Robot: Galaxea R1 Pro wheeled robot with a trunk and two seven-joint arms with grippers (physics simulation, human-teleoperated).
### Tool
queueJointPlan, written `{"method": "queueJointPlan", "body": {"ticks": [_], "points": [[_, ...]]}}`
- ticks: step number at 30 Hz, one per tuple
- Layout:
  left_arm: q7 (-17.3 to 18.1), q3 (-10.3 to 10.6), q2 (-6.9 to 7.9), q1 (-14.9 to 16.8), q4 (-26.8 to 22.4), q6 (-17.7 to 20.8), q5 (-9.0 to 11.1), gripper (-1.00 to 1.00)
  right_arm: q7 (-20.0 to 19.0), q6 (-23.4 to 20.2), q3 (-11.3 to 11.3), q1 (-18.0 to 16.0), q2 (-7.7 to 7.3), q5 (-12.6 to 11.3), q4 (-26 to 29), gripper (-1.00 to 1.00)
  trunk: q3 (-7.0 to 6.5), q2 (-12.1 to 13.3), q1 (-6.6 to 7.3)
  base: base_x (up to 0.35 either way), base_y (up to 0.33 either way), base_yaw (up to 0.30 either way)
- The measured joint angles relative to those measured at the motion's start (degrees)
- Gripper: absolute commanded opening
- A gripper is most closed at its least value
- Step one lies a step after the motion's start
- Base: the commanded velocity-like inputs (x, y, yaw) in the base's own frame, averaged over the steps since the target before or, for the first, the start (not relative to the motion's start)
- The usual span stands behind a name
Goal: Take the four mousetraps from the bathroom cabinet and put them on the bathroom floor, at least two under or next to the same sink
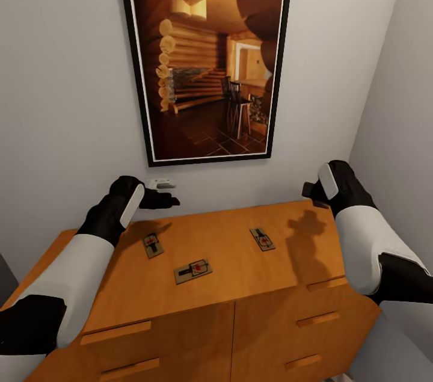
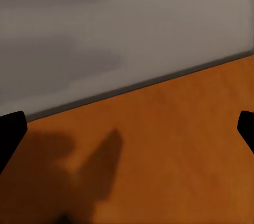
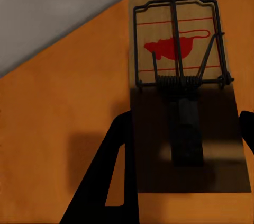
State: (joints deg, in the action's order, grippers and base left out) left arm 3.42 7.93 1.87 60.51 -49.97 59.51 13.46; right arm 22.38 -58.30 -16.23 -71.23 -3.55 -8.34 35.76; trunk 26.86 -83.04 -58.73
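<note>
On the cabinet (image 1: pixel 240 249) top, three mousetraps (image 1: pixel 193 271) are seen lying well apart, a fourth below the right claw (image 1: pixel 313 191). Behind, at twelve o'clock, a framed painting (image 1: pixel 207 51) hangs on the grey wall (image 1: pixel 60 99). The left claw (image 1: pixel 161 198) is held open; the right's state cannot be told.

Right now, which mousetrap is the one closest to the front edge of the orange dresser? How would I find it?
Find the big framed cabin picture on the wall; the orange-brown dresser stands below it. Three mousetraps show on its top, and yours is the middle mousetrap, nearest the drawers. It lies crosswise, while the left mousetrap and right mousetrap sit farther back.
</note>
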Motion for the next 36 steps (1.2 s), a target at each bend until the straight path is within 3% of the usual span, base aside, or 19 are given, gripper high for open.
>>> {"method": "queueJointPlan", "body": {"ticks": [13, 29, 33, 36], "points": [[0.00, 0.00, -0.01, 0.00, 0.00, 0.00, 0.05, 1.00, -3.61, -0.07, 0.27, 0.00, -0.48, 0.11, 0.04, -1.00, 0.00, 0.00, 0.00, 0.000, 0.000, 0.000], [-0.34, -0.46, -0.03, 0.00, 0.49, 0.21, 0.57, 1.00, -4.05, 0.04, 0.35, 0.00, -0.42, 0.52, 0.03, -1.00, 0.00, 0.00, 0.00, 0.000, 0.000, 0.000], [-1.65, -0.63, -0.87, 0.00, 1.80, 0.25, 0.59, 1.00, -4.05, 0.04, 0.37, 0.00, -0.42, 0.58, 0.02, -1.00, 0.00, 0.00, 0.00, 0.000, 0.000, 0.000], [-5.47, -0.78, -3.09, 0.00, 3.28, 0.20, 0.28, 1.00, -4.03, 0.05, 0.35, 0.00, -0.44, 0.68, 0.00, -1.00, 0.00, 0.00, 0.00, 0.000, 0.000, 0.000]]}}
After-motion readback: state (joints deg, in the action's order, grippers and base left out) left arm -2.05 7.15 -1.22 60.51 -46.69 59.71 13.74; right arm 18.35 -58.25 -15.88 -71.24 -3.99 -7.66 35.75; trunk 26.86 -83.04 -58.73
